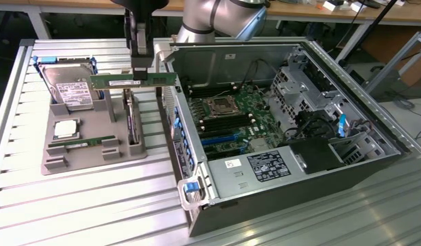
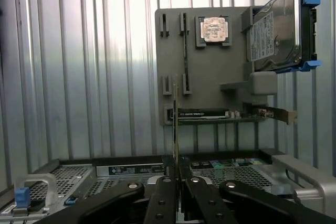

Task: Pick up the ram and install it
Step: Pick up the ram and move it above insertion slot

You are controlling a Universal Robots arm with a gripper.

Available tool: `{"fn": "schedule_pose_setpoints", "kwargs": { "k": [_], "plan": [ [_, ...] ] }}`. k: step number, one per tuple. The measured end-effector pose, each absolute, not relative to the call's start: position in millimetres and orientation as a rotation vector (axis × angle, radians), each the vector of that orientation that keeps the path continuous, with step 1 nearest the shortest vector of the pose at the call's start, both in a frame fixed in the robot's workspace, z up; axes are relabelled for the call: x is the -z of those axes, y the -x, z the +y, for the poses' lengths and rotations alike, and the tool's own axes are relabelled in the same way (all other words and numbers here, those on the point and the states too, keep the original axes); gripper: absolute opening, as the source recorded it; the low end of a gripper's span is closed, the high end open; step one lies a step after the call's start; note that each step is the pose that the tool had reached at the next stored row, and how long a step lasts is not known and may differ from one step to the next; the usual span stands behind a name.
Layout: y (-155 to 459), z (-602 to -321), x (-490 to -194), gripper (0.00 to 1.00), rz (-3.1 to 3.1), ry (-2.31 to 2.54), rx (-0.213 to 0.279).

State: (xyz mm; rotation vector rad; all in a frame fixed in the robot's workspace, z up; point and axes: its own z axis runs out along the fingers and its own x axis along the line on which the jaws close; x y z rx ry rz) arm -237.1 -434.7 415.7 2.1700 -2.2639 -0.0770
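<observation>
Hovering over a ribbed metal table [image 1: 94,205] (wooden benches [image 1: 299,11] behind), the claw [image 1: 141,75] clamps the ram [image 1: 108,81].

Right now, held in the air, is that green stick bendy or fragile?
Probably stiff: the ram juts out sideways from the gripper without sagging. Likely light, being very thin seen edge-on. Possibly fragile: it looks like a bare circuit board with no casing.

Bright, even light from above; the ribbed metal table [image 1: 94,205] throws white glare along its slats, strongest in the wrist view; the computer case [image 1: 224,59] lies shaded inside; the gripper [image 2: 177,183] shows dark against it.
</observation>
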Motion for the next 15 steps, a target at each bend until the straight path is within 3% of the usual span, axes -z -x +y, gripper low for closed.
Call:
{"fn": "schedule_pose_setpoints", "kwargs": {
  "k": [15],
  "plan": [
    [215.1, -434.7, -415.7, 0.13, -2.263, -2.170, 0.077]
  ]
}}
